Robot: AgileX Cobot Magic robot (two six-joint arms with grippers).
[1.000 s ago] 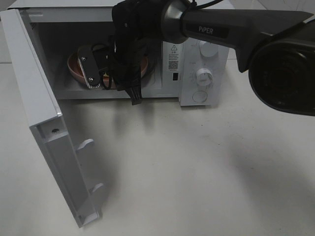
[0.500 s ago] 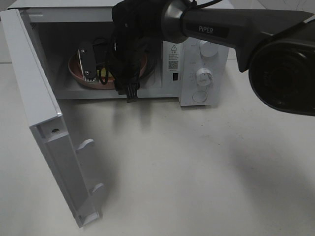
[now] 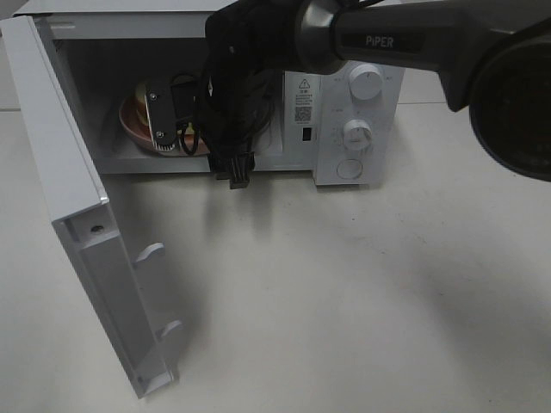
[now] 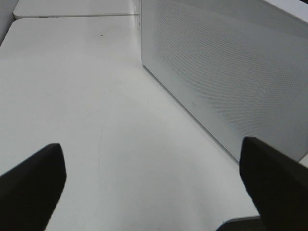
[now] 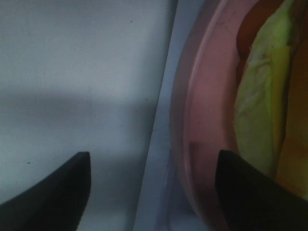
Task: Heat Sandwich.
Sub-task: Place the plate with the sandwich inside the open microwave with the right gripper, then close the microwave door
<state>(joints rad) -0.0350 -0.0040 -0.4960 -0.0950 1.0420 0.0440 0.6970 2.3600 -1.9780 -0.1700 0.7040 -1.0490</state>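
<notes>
while the white microwave oven [image 3: 383, 159] is standing on the pale worktop [image 3: 344, 301] with its white hinged door [image 3: 77, 198] swung wide, we are seeing the sandwich of white bread and yellow-green filling [image 5: 260, 101] lying on the round pink plate [image 5: 202, 120] inside the cavity, so we are judging the loading step as good as done. the right fingers [image 5: 53, 192] are reaching into the cavity and standing spread, straddling the plate's rim and pinching nothing; we cannot tell whether either is touching it. the left fingers [image 4: 29, 187] are hanging spread too, holding nothing, out beside a white dotted panel of the oven. what is remaining, in our judgement: the right arm is needing to come clear of the cavity, the door is needing shutting, and the round white dials [image 3: 355, 134] are waiting to be set before any heating is starting.
</notes>
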